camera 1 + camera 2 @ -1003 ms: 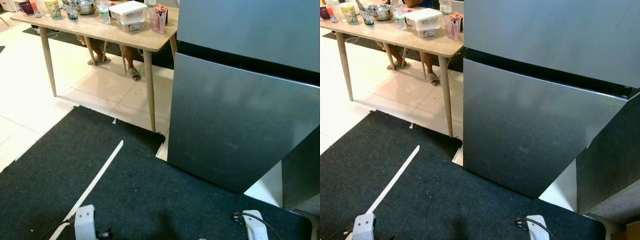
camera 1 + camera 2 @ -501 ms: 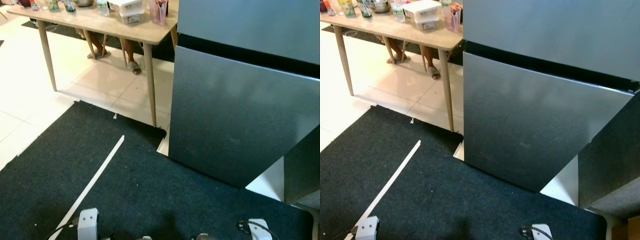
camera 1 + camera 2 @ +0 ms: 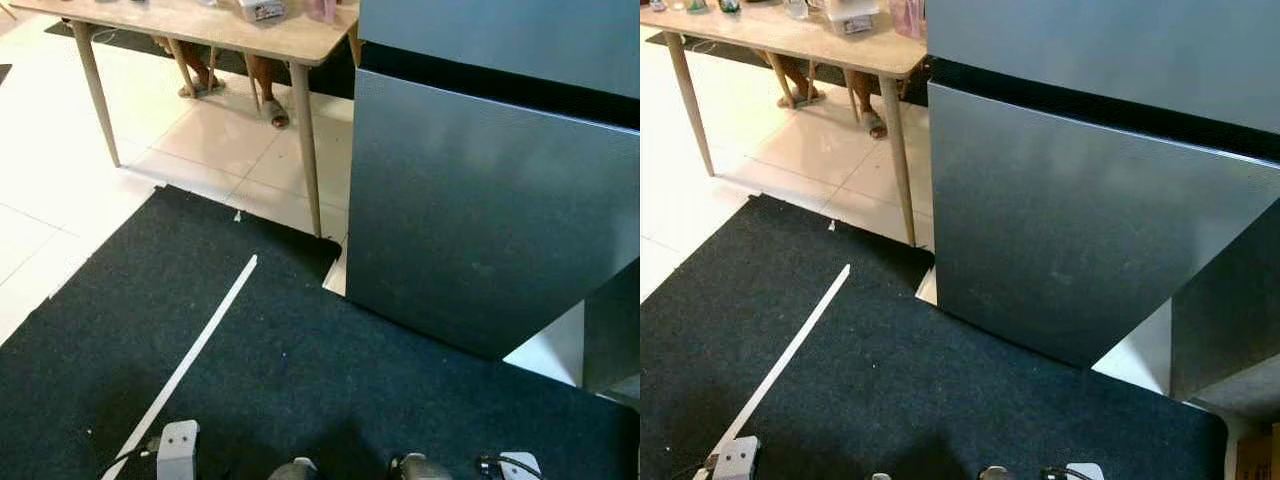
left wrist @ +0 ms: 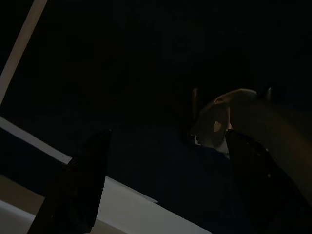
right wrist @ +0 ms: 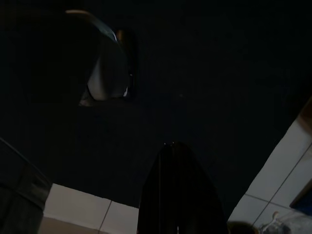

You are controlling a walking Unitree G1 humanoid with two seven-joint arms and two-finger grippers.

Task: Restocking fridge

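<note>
Two silver arms hang low at the near edge of the head views, over a black carpet mat [image 3: 300, 370] crossed by a white tape strip [image 3: 190, 355]. In the dark left wrist view, the left gripper [image 4: 165, 185] has its two long black fingers [image 4: 78, 187] spread wide apart, nothing between them, above mat and pale floor. In the right wrist view the right gripper [image 5: 180, 195] shows both black fingers, closed together; dark mat and white tiles lie below.

Further ahead stands the tall grey steel fridge [image 3: 470, 210], its lower door closed, a black gap separating it from the upper door. It rises from the mat's far right edge, with a dark panel [image 3: 610, 330] just beside it.

To the fridge's left, touching distance from its side, stands a light wooden table with slim tapered legs [image 3: 305, 140]. On its top, cut off by the frame, sit a clear plastic container with a label [image 3: 840, 15], too small to read, and a pink translucent cup [image 3: 908, 18]. Beneath the table, a person's sandalled feet [image 3: 272, 110] rest on the cream tile floor [image 3: 60, 150].
</note>
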